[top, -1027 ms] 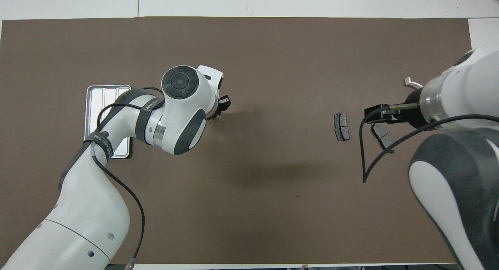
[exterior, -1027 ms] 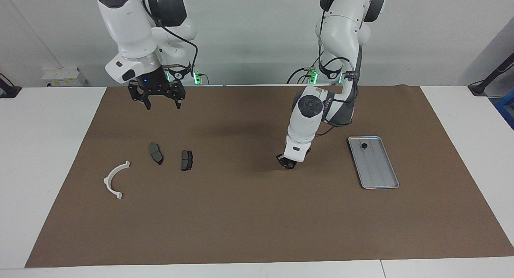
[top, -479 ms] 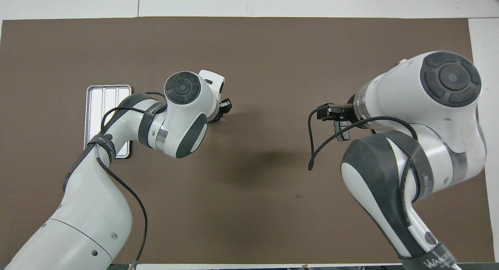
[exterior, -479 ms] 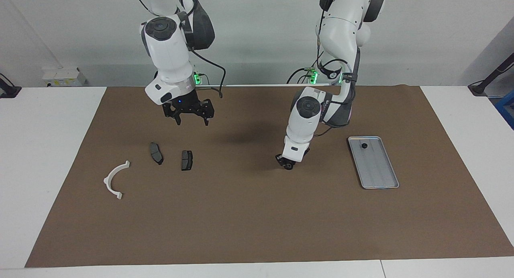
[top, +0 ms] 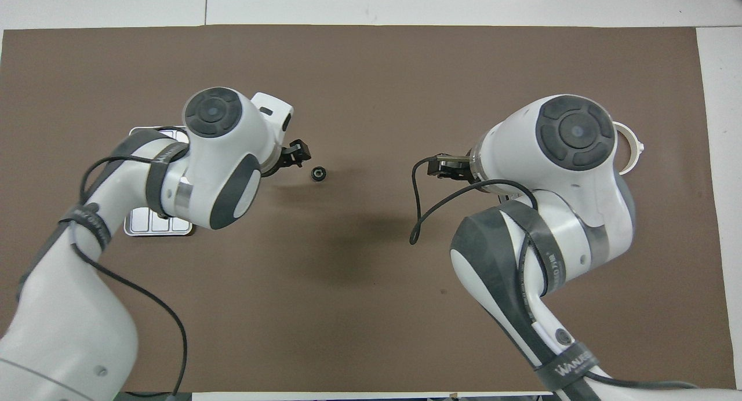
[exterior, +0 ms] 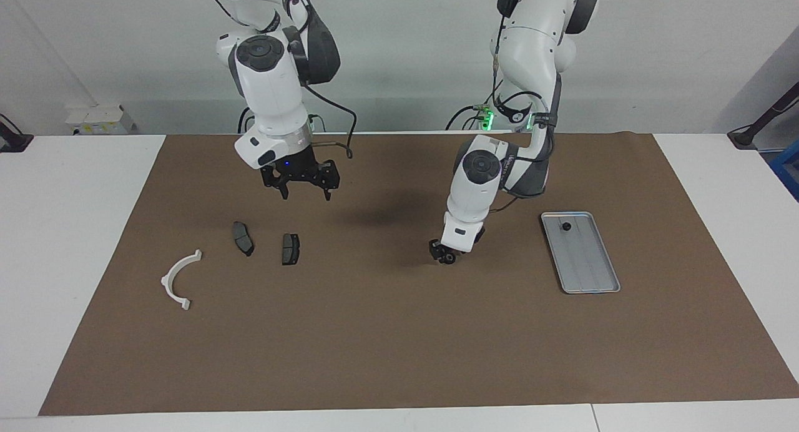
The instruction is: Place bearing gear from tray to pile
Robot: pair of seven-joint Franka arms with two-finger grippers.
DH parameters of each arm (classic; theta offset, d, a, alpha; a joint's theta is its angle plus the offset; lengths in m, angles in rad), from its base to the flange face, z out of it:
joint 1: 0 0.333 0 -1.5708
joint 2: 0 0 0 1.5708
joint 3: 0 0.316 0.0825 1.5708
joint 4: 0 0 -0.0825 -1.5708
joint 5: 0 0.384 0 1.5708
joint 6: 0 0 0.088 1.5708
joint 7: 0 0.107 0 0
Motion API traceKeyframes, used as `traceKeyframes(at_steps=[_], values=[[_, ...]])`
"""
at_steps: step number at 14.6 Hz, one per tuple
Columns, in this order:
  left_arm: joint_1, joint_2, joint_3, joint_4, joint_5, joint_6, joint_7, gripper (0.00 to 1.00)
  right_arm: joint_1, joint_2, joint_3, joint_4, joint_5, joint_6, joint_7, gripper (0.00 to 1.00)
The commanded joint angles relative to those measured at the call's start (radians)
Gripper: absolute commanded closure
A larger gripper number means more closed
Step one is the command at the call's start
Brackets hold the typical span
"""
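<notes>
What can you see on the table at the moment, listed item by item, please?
Table: one, white, under everything.
Mat: one, brown, on the table.
Tray: one, silver-grey, toward the left arm's end.
Small part: one, black, in the tray.
Bearing gear: one, black, on the mat mid-table.
Brake pads: two, dark grey, toward the right arm's end.
Bracket: one, white, curved, beside the pads, farther from the robots.
Left gripper: black, low beside the gear.
Right gripper: black, open, raised over the mat.
</notes>
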Motion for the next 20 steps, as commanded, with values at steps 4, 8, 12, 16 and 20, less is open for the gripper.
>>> traceKeyframes(at_steps=[4,8,12,16,20], values=[[0.214,-0.258,-0.006,-0.317,0.009,0.008,0.432,0.0,0.143,0.186,-0.007,0.132,-0.036,0.079,0.279,0.0],[0.31,-0.269,-0.006,-0.35,0.009,0.029,0.624,0.01,0.246,0.414,-0.01,0.421,-0.105,-0.067,0.434,0.0],[0.381,-0.256,-0.006,-0.43,0.009,0.19,0.624,0.2,0.304,0.605,-0.009,0.667,-0.138,-0.113,0.522,0.0],[0.399,-0.229,-0.006,-0.432,0.009,0.213,0.603,0.26,0.337,0.749,-0.015,0.862,-0.139,-0.156,0.543,0.0],[0.39,-0.226,-0.007,-0.44,0.008,0.229,0.542,0.28,0.383,0.835,-0.058,0.927,-0.141,-0.159,0.546,0.0]])
